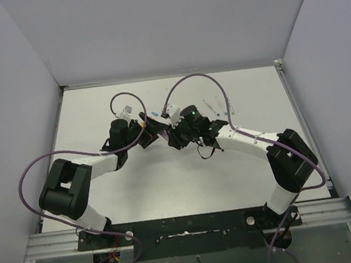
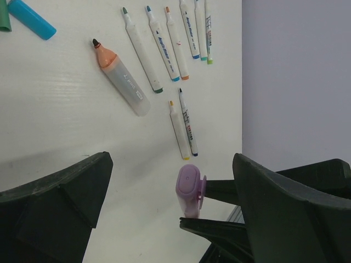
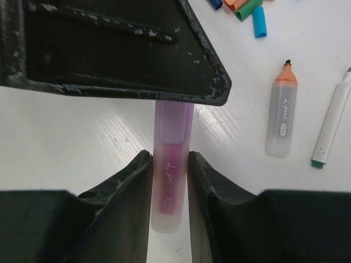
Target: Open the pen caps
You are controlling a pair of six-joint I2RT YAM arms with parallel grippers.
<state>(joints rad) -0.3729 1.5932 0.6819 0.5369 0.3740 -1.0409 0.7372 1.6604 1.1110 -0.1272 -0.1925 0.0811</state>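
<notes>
My right gripper (image 3: 170, 156) is shut on the pale body of a purple highlighter (image 3: 171, 186), and the purple cap (image 3: 174, 120) is still on it. That cap (image 2: 189, 183) shows end-on in the left wrist view, between the wide-apart fingers of my open left gripper (image 2: 171, 164), which touch nothing. One left finger (image 3: 109, 49) hangs over the cap's end in the right wrist view. Seen from above, the left gripper (image 1: 156, 126) and right gripper (image 1: 177, 131) meet nose to nose at mid-table. Loose pen caps lie nearby: blue (image 3: 259, 22), green (image 3: 247, 10), orange (image 3: 236, 4).
An uncapped orange-tipped highlighter (image 2: 120, 79) lies on the white table (image 2: 66, 126). Beyond it is a row of several thin uncapped pens (image 2: 164, 46), with two more (image 2: 184, 126) closer in. A blue cap (image 2: 30, 19) lies at the far left. A grey wall (image 2: 296, 76) borders the table's right edge.
</notes>
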